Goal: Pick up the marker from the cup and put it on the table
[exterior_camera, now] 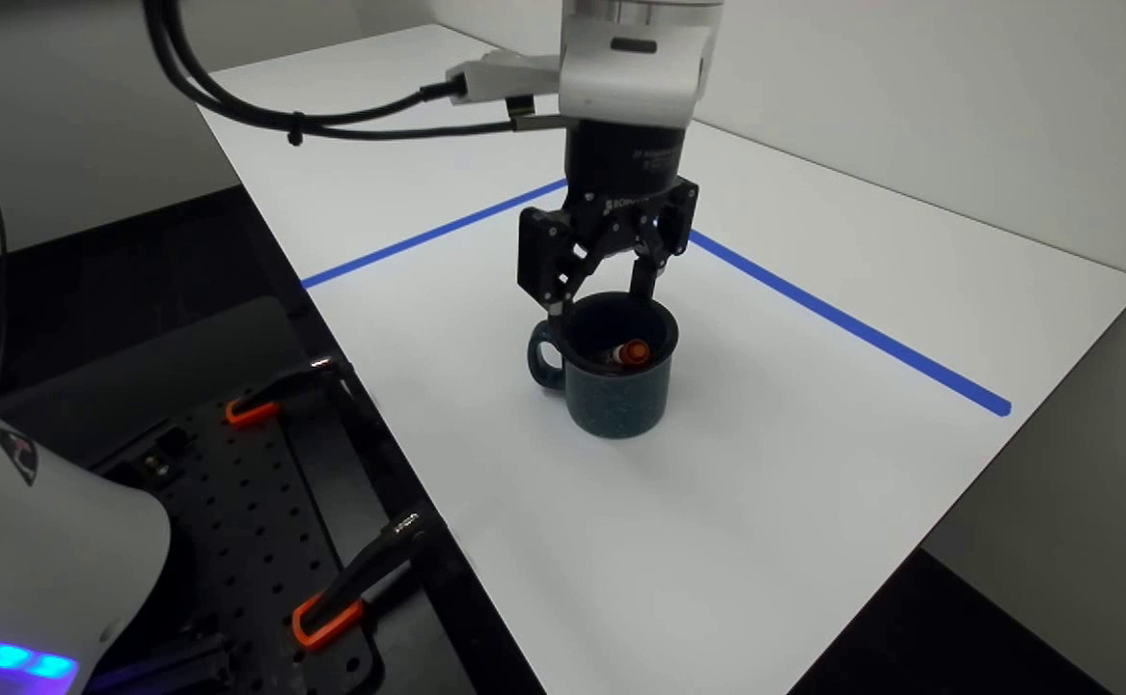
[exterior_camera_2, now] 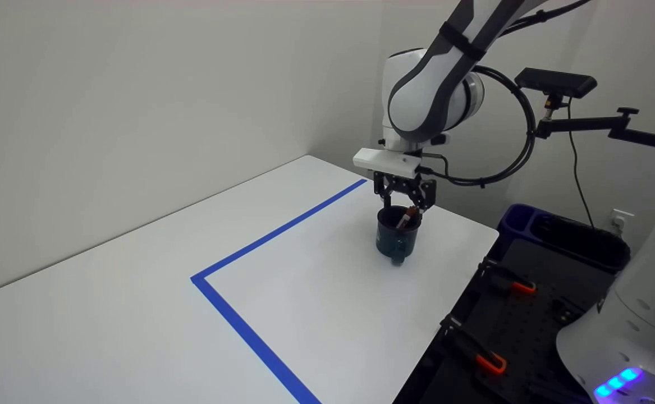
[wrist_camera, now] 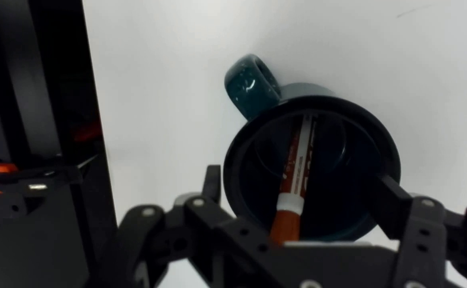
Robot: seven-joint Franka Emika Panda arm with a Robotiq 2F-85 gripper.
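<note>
Your black two-finger gripper (exterior_camera: pixel 600 300) points down over the mouth of the round, glossy, dark blue-green mug (exterior_camera: pixel 617 401); its fingers (wrist_camera: pixel 211 184) are spread apart and hold nothing. The mug stands upright on the flat white tabletop (exterior_camera: pixel 813 483), closer to the edge along the black perforated bench (exterior_camera: pixel 263 502) than to the opposite edge. Inside leans the slim red-brown plastic marker (wrist_camera: pixel 296 160), I suppose because the mug is too wide to keep it straight. Its orange cap (wrist_camera: pixel 286 226) is up near the rim, so probably the fingers are spread to receive this end, but closing here might pinch the mug's wall.
</note>
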